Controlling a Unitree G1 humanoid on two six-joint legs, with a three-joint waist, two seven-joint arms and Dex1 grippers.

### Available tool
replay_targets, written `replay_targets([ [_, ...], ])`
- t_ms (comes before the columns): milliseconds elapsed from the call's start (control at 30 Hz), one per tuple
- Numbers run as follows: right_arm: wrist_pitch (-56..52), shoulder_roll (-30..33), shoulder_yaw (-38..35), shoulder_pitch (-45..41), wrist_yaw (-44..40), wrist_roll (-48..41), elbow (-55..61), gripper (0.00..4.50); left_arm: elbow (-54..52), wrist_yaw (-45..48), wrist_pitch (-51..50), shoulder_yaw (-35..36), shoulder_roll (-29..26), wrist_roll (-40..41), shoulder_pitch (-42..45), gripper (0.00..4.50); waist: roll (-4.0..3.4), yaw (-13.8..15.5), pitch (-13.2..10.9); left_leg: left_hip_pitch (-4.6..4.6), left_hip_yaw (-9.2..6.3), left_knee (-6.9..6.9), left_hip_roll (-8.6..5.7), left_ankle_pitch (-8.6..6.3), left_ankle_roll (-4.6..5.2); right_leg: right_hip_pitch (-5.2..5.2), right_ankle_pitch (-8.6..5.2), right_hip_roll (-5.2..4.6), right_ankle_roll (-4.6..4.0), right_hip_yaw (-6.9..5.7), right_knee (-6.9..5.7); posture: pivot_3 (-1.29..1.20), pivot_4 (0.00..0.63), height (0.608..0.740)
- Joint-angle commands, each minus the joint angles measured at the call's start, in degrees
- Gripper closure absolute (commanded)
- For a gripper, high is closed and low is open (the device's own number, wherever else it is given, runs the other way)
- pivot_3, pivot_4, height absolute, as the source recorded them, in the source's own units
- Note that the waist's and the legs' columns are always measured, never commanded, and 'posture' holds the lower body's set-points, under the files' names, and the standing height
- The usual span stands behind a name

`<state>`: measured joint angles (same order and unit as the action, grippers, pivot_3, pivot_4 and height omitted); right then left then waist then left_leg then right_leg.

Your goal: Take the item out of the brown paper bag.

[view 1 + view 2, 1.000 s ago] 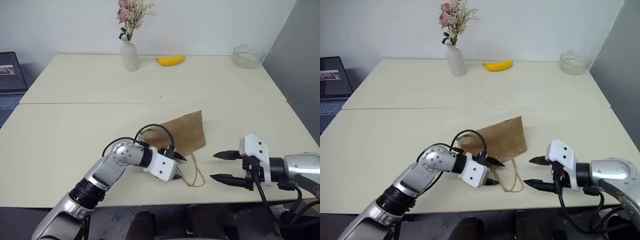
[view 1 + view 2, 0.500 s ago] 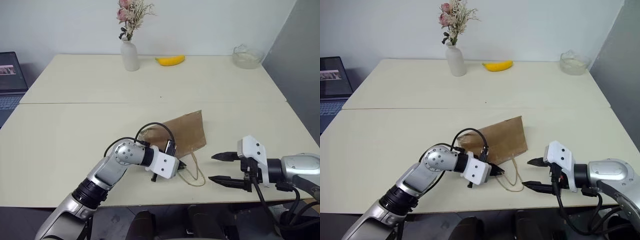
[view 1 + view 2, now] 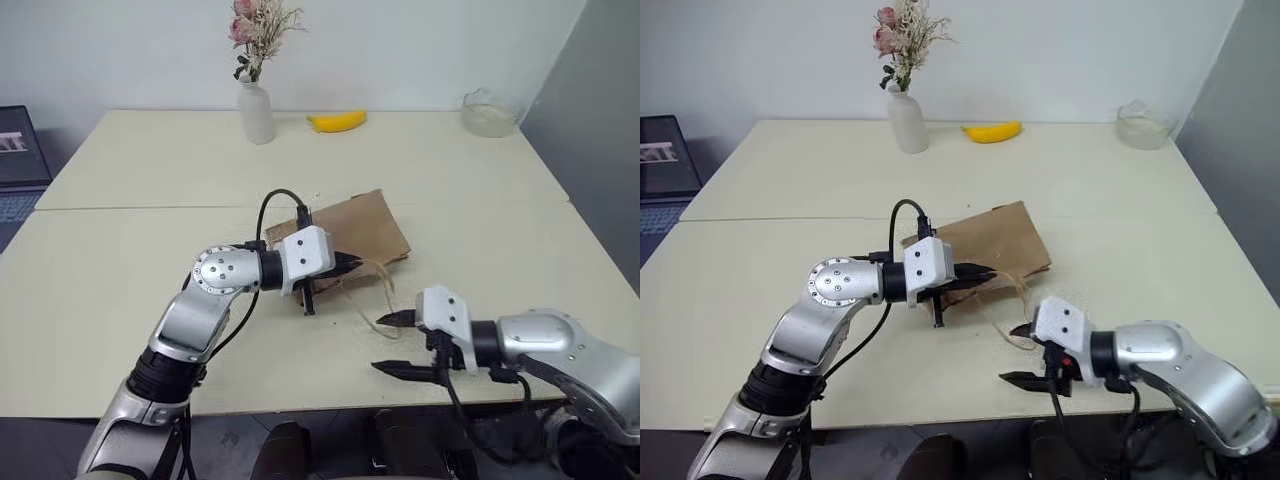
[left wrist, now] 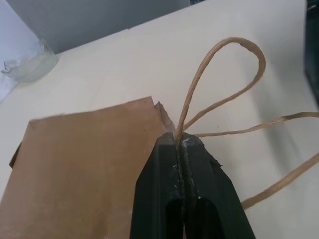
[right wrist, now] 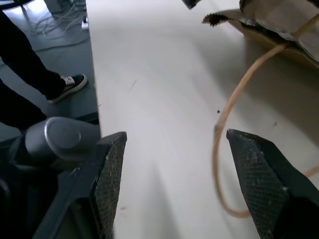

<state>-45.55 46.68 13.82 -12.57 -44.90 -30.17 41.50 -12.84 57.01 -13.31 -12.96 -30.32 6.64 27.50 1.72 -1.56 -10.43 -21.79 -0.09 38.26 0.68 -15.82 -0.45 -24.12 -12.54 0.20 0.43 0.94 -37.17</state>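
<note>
Near the middle of the tabletop (image 3: 120,190), toward its front half, the brown paper bag (image 3: 360,232) is tilted, its mouth end lifted off the tabletop by the left tool. Its long axis is running diagonally: the closed bottom edge is pointing toward the far right, and the mouth end is facing the near left, where the left tool (image 3: 352,262) is meeting it. The paper is looking creased and matte, with a torn, ragged corner at the mouth visible in the left wrist view. Two thin tan cord handles (image 4: 219,94) are trailing out from the mouth onto the tabletop, toward the near edge; one is forming a narrow upright loop, the other is lying slack in a wide curve.

The left tool is pressed together, its two black fingers (image 4: 169,169) pinching one cord handle right at the bag's mouth corner. The right tool (image 3: 392,343) is hovering near the front edge, just beside the slack handle loop, with its fingers (image 5: 259,164) spread wide and nothing between them.

The item is not visible; whether it is sitting inside the bag cannot be told.

Along the far edge, a white vase (image 3: 253,112) with dried flowers, a banana (image 3: 337,121) and a glass bowl (image 3: 487,113) are standing well apart from the bag.
</note>
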Motion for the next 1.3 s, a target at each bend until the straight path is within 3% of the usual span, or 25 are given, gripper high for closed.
replay_targets([
  [33,0.91,1.35,-1.73,-1.34,-1.79,-0.09,0.74,1.13,-2.19,-0.61,1.22,0.81,-1.17,-0.06,-0.19,4.48,0.00,0.20,0.00,-0.01,0.00,0.00,0.00,0.00,0.00,0.01,0.00,0.00,0.00,0.00,0.01,0.00,0.150,0.740],
  [200,2.05,4.30,-4.53,-0.59,-4.03,0.13,-0.64,1.13,-1.43,-1.39,1.50,0.89,-0.86,0.39,0.03,4.48,0.02,0.30,0.01,-0.05,0.04,0.00,-0.06,0.00,0.01,0.01,0.00,-0.09,0.00,0.00,0.09,0.00,0.150,0.740],
  [600,10.95,-4.32,12.12,-6.82,-1.93,17.72,-14.87,1.13,0.10,-2.02,2.12,1.28,-1.22,0.39,1.13,4.48,0.03,0.02,0.02,0.02,0.04,0.01,-0.01,0.00,0.01,0.00,0.00,-0.02,-0.01,0.00,-0.02,0.00,0.150,0.740],
  [700,13.13,-6.55,13.77,-7.62,-1.14,21.48,-19.09,1.75,0.10,-2.43,2.28,1.74,-1.55,0.19,1.07,4.50,0.03,0.04,0.02,0.00,0.05,0.00,-0.02,0.00,0.01,-0.02,0.00,-0.04,-0.01,0.00,0.00,0.00,0.150,0.740],
  [933,18.33,-8.68,15.24,-7.38,-0.37,28.83,-24.60,4.28,3.01,-5.51,1.74,4.31,-1.88,-0.45,4.01,4.50,0.04,0.05,0.02,0.01,0.01,0.03,-0.02,0.00,0.01,-0.01,0.01,-0.04,-0.02,0.00,-0.06,0.00,0.150,0.740],
  [967,18.59,-9.03,15.46,-7.22,-0.25,29.55,-24.69,4.48,3.84,-6.65,1.05,4.99,-1.54,-0.53,5.15,4.50,0.04,0.05,0.03,0.04,0.01,0.05,-0.02,0.00,0.01,0.01,0.02,-0.04,-0.03,-0.01,-0.08,0.00,0.150,0.740],
  [1300,21.03,-10.28,18.02,-4.19,-0.41,36.58,-25.49,4.48,12.92,-17.83,-7.00,12.09,2.68,1.54,16.13,4.50,0.07,0.07,0.05,0.00,0.00,0.16,-0.03,0.00,0.00,0.02,0.02,-0.04,-0.02,-0.02,-0.12,0.00,0.150,0.740],
])
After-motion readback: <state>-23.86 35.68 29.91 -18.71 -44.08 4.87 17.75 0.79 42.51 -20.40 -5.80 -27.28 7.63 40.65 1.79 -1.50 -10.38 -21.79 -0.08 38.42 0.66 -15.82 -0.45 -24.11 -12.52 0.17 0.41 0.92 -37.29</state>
